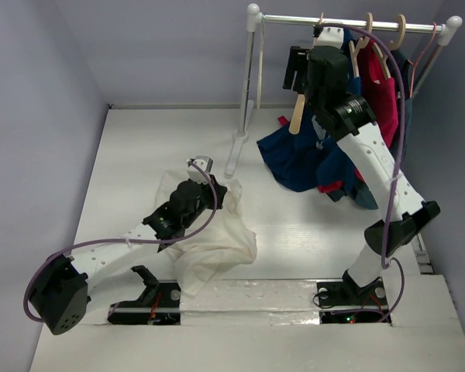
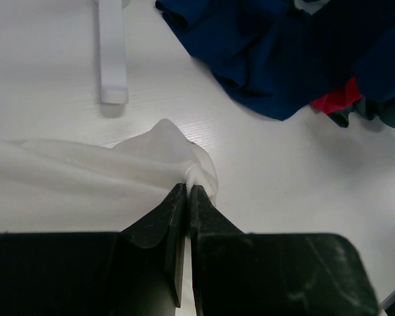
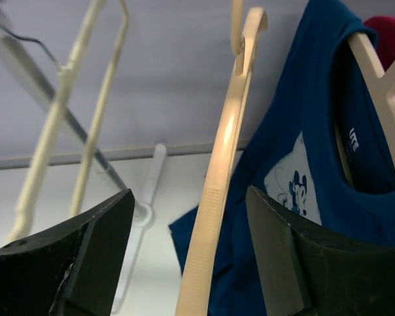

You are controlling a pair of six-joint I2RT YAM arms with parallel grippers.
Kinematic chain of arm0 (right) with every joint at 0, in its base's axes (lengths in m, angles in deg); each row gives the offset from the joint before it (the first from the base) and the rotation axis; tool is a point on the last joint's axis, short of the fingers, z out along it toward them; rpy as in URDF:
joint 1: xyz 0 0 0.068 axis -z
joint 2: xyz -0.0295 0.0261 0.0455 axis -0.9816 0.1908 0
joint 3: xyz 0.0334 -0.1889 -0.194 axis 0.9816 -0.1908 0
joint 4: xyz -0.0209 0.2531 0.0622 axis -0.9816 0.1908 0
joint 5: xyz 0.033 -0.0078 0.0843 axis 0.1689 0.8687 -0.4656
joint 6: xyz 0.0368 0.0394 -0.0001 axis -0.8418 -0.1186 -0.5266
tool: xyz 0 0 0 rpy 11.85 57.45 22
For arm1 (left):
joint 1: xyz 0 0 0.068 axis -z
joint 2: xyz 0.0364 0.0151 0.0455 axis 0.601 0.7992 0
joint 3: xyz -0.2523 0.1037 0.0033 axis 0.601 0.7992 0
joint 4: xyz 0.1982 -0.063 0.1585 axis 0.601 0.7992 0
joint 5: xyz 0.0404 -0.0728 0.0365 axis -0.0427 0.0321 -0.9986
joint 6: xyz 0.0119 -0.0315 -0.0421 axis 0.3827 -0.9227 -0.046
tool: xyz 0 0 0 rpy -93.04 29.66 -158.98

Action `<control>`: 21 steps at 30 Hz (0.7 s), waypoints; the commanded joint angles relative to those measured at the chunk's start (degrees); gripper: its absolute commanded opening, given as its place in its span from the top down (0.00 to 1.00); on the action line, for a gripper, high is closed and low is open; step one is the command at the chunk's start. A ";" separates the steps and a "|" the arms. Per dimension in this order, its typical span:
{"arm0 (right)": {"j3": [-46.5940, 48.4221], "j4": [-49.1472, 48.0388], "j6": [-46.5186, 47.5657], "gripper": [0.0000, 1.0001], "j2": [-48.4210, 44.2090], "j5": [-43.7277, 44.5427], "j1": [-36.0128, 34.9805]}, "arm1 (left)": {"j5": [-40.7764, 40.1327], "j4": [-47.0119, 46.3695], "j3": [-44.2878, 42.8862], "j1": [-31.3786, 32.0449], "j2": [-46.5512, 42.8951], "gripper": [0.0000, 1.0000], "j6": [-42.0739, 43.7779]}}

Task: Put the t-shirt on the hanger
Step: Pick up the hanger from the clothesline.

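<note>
The cream t-shirt (image 1: 217,248) lies crumpled on the table (image 1: 139,155), near the L arm's side and right beside the rack's left foot. The left gripper (image 2: 187,189) is closed tight on a bunched fold at the cloth's edge, with no gap between the jaws. The rest of the fabric trails off to the left in the wrist view. Can't tell if the pinched bit is collar, hem or sleeve.

The tan wooden hanger (image 3: 218,184) is up by the rail (image 1: 294,20), seen edge-on. It runs between the fingers of the right gripper (image 3: 189,194), which are spread wide with clear space on both sides, so they are around it w/o gripping it. The hook top is cropped in the wrist view, so I can't tell for sure if it sits on the rail. Just beside it hangs the navy shirt (image 3: 316,131) with a white print, on its own hanger, and the red shirt (image 1: 380,85) is behind that. The navy cloth drapes down onto the table near the rack foot (image 2: 112,59).

Progress, as I judge it: early. The shirt is gripped at one point only and only partly lifted. The hanger is bracketed but not yet held. Left to do: close on the hanger, bring it down or the shirt up, thread the hanger arms through the neck, and settle the shoulders. The thin, limp fabric will likely sag and fold, so finding the opening looks like the hard part.
</note>
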 commanded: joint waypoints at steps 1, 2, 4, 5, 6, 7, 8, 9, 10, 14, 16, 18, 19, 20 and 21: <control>5.53 4.68 1.31 0.28 1.93 0.87 1.91 | 2.46 -4.64 0.35 -0.19 -1.07 1.00 0.35; 5.36 4.59 1.66 0.28 2.29 1.22 1.92 | 2.38 -4.46 0.35 -0.19 -1.42 1.00 0.35; 4.75 4.15 1.57 0.32 2.47 1.22 2.44 | 2.11 -4.38 0.53 -0.19 -1.69 1.00 0.44; 3.70 3.80 1.66 0.34 2.47 1.22 2.44 | 2.11 -4.29 0.44 -0.19 -1.95 1.00 0.44; 3.34 3.36 1.57 0.36 2.56 1.31 3.14 | 2.11 -4.20 0.44 -0.19 -1.96 1.00 0.44; 3.17 3.44 1.49 0.40 2.56 1.40 3.15 | 2.02 -4.20 0.44 -0.19 -2.04 1.00 0.44; 2.82 3.36 1.49 0.41 2.56 1.40 3.15 | 2.02 -4.20 0.53 -0.19 -1.96 1.00 0.44; 2.29 3.18 1.49 0.41 2.47 1.48 3.67 | 2.11 -4.11 0.53 -0.19 -2.04 1.00 0.44; 2.03 3.01 1.49 0.42 2.39 1.66 3.67 | 2.11 -4.11 0.44 -0.19 -2.04 1.00 0.35; 1.58 2.66 1.92 0.57 2.47 2.45 4.20 | 2.11 -4.02 0.53 -0.19 -2.04 1.00 0.43; 2.02 2.92 2.01 0.62 2.82 2.36 4.20 | 2.20 -4.11 0.53 -0.19 -1.96 1.00 0.44; 2.37 3.44 2.01 0.67 3.09 2.28 4.20 | 2.20 -4.02 0.53 -0.19 -2.04 1.00 0.44; 2.29 3.36 2.01 0.72 3.18 2.28 4.72 | 2.20 -4.02 0.53 -0.19 -2.04 1.00 0.35; 2.29 3.53 2.10 0.75 3.26 2.19 4.73 | 2.20 -4.11 0.53 -0.19 -2.22 1.00 0.35; 2.29 3.53 2.19 0.76 3.18 2.28 4.73 | 2.20 -4.20 0.61 -0.19 -2.31 1.00 0.35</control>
